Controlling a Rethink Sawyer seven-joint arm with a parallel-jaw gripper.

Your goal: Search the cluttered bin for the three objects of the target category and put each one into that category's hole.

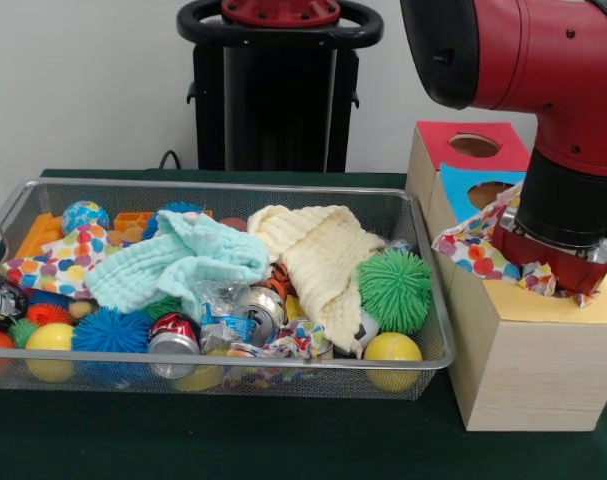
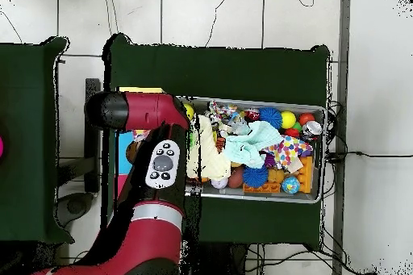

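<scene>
A polka-dot cloth (image 1: 475, 243) hangs bunched under the arm's end, over the yellow top of the wooden box (image 1: 528, 370), and spreads out to the left of the red wrist. The gripper (image 1: 549, 262) sits inside the folds of this cloth, so the jaws are hidden and it cannot be told how far they stand open or whether they clamp the fabric. The box stands just beside the right end of the wire basket (image 1: 423, 365) and carries three coloured panels in a row: yellow nearest, blue (image 1: 473, 185) behind it, and red (image 1: 471, 146) farthest back, the blue and red ones each showing a round hole. The basket rests on the green-covered bench (image 1: 233, 440). Inside it, a mint-green cloth (image 1: 178, 262) lies across the middle, touching a cream cloth (image 1: 318, 260) to its right. A second polka-dot cloth (image 1: 55, 262) lies at the left end. A green spiky ball (image 1: 395, 288) sits against the right wall, above a yellow ball (image 1: 393, 350) in the near corner. A blue spiky ball (image 1: 113, 330) and crushed cans (image 1: 173, 335) lie along the near wall. In the overhead view the red arm (image 2: 149, 167) covers the box almost completely, and the basket (image 2: 321, 155) lies beside it.
</scene>
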